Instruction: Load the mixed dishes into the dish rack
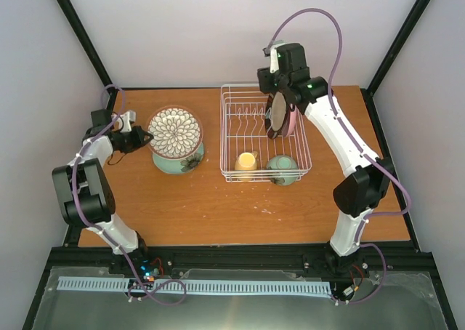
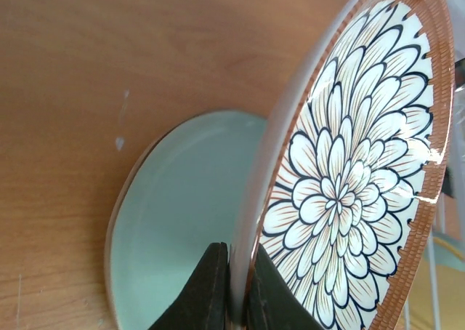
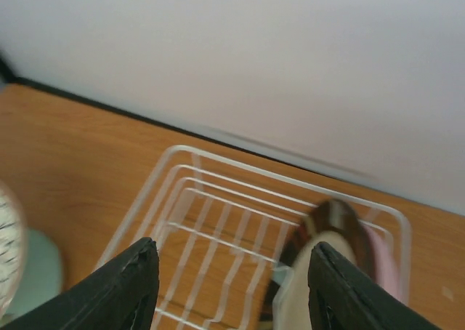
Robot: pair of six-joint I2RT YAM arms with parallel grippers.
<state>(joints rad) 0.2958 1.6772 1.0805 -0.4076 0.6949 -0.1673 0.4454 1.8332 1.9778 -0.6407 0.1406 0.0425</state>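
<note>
My left gripper (image 1: 142, 138) (image 2: 236, 272) is shut on the left rim of the petal-patterned plate (image 1: 174, 129) (image 2: 349, 184). It holds the plate tilted up off the light teal plate (image 1: 178, 161) (image 2: 174, 214), which lies flat on the table. The white wire dish rack (image 1: 231, 126) (image 3: 218, 206) holds the yellow mug (image 1: 247, 161) and the mint green bowl (image 1: 282, 168) at its near end. A brown-rimmed plate (image 1: 275, 115) (image 3: 330, 224) and the pink plate (image 1: 291, 119) (image 3: 383, 261) stand upright in its slots. My right gripper (image 1: 280, 101) (image 3: 232, 254) hangs open and empty above the rack.
The wooden table (image 1: 218, 206) is bounded by white walls and a black frame post (image 1: 87, 46) at each back corner. The rack's far left part (image 1: 243, 108) holds no dishes.
</note>
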